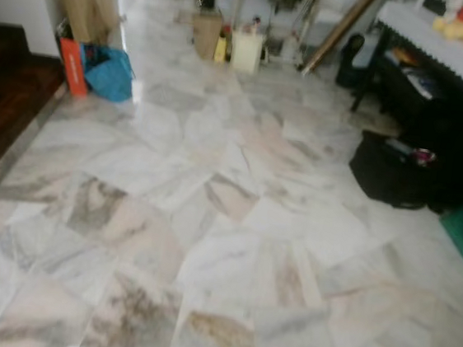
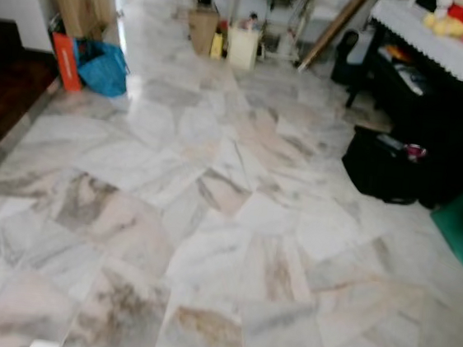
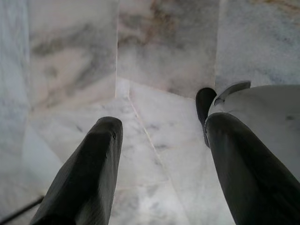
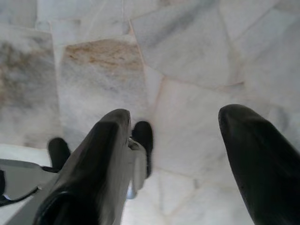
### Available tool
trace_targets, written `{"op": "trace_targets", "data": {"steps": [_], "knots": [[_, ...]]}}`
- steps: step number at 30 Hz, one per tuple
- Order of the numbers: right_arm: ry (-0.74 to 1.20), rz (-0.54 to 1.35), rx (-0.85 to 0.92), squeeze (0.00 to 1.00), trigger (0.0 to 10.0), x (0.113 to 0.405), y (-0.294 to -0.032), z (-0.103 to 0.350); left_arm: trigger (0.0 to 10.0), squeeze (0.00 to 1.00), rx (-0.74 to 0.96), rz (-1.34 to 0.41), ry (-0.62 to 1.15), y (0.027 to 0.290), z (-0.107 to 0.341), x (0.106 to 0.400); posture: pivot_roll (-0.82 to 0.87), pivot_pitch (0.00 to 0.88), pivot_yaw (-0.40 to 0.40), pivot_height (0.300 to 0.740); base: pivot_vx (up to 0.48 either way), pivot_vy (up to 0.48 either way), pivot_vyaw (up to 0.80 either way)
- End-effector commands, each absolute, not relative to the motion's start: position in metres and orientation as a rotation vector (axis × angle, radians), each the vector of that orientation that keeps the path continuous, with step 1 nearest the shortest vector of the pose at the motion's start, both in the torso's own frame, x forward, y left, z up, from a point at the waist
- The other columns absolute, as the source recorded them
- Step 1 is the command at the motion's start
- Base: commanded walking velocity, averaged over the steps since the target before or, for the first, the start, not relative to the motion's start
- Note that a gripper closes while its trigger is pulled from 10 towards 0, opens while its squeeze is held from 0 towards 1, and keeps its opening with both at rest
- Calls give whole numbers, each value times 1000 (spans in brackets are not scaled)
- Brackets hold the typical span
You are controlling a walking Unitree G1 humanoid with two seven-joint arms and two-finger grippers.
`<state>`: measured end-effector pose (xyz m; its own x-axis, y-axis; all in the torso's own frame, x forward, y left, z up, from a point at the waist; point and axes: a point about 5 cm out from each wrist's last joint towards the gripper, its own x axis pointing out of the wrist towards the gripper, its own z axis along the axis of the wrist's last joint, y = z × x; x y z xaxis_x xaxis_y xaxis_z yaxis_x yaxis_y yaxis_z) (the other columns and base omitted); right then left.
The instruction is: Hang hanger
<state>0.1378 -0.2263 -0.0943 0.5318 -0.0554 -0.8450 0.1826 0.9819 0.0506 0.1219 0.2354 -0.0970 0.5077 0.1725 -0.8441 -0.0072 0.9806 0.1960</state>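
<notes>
Left gripper [image 3: 159, 136] agape, right gripper [image 4: 176, 129] agape, empty

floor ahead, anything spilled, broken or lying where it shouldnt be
Nothing stands out. The marble floor shows no spill or breakage, only mottled veining. A blue bag sits by the left wall and a black bag beside the dark table. Both grippers, left gripper and right gripper, hang open, holding nothing.
</notes>
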Motion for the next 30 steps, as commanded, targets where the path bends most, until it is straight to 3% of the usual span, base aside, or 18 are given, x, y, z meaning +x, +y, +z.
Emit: {"op": "trace_targets", "data": {"steps": [1,10,30], "knots": [[1011,-154,122,0,10000,135,-232,-94,10000,0,172,81,1021,231,-96,127,-4,16,-32,740,0,0,-638],[1012,-144,117,0,10000,138,-231,-93,10000,0,170,70,967,224,-88,155,-20,34,-21,740,0,0,-608],[1017,-119,108,0,10000,139,-230,-93,10000,0,184,59,972,225,-89,154,-24,47,-19,740,0,0,-599]]}}
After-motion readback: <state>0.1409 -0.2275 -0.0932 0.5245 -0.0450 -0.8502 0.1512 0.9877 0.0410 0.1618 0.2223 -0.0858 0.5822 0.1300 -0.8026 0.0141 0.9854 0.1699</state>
